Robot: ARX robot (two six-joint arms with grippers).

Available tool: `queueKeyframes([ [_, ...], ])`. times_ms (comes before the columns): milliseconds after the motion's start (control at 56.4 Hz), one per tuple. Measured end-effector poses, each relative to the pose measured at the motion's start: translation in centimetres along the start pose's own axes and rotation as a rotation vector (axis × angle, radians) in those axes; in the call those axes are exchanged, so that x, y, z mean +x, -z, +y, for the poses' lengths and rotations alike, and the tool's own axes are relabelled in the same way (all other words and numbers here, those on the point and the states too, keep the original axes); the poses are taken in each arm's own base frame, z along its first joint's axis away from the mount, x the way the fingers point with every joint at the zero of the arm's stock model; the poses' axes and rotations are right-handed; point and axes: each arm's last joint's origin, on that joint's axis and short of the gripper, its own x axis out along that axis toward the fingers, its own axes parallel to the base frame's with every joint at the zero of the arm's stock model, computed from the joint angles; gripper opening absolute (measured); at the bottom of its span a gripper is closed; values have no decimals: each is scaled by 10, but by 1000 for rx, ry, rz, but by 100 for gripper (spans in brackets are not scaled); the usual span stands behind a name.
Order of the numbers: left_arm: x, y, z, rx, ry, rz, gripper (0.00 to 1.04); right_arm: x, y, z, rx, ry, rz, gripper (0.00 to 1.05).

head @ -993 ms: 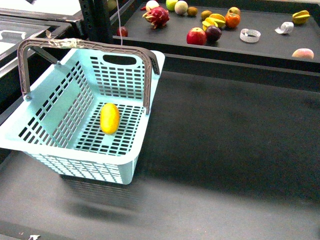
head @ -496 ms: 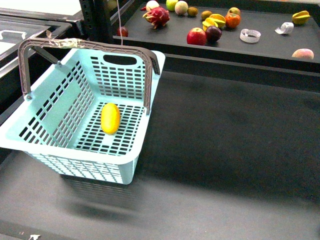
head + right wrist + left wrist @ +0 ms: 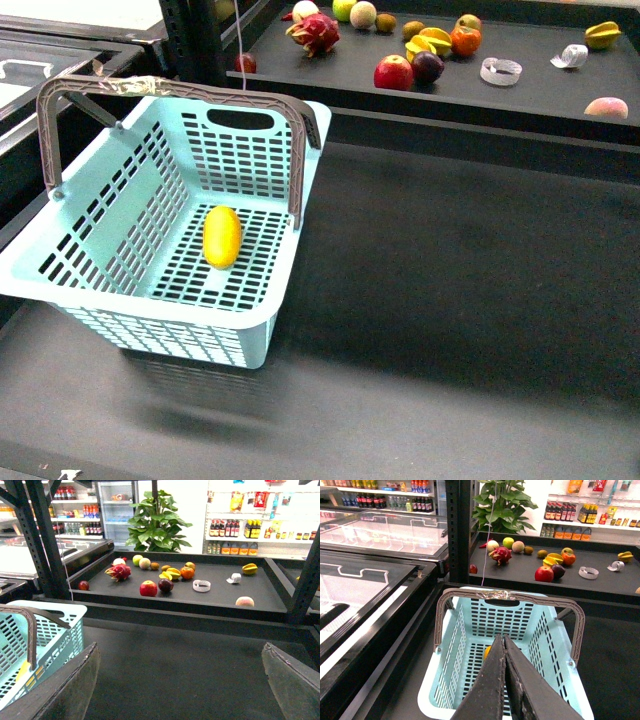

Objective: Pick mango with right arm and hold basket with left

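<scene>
The light turquoise basket stands at the left of the dark table, both grey-brown handles swung up. The yellow mango lies lengthwise on its slotted floor. Neither arm shows in the front view. In the left wrist view my left gripper is shut and empty, hanging above the basket, with a sliver of the mango beside its fingers. My right gripper is open over bare table, to the right of the basket, with nothing between its fingers.
A raised black shelf behind the table carries a dragon fruit, a red apple, an orange fruit, star fruit and tape rolls. A black frame post and glass freezer lids flank the basket's left.
The mango has shifted very slightly to the right on the basket floor. The basket itself has not moved.
</scene>
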Motion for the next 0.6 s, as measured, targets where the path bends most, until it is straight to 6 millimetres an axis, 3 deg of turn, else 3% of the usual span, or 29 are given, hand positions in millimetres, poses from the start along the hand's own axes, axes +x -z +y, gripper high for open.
queueKeyframes([
  [603,-23,-5,0,0,-1,-17,2,0,0,0,0,0,0,96],
])
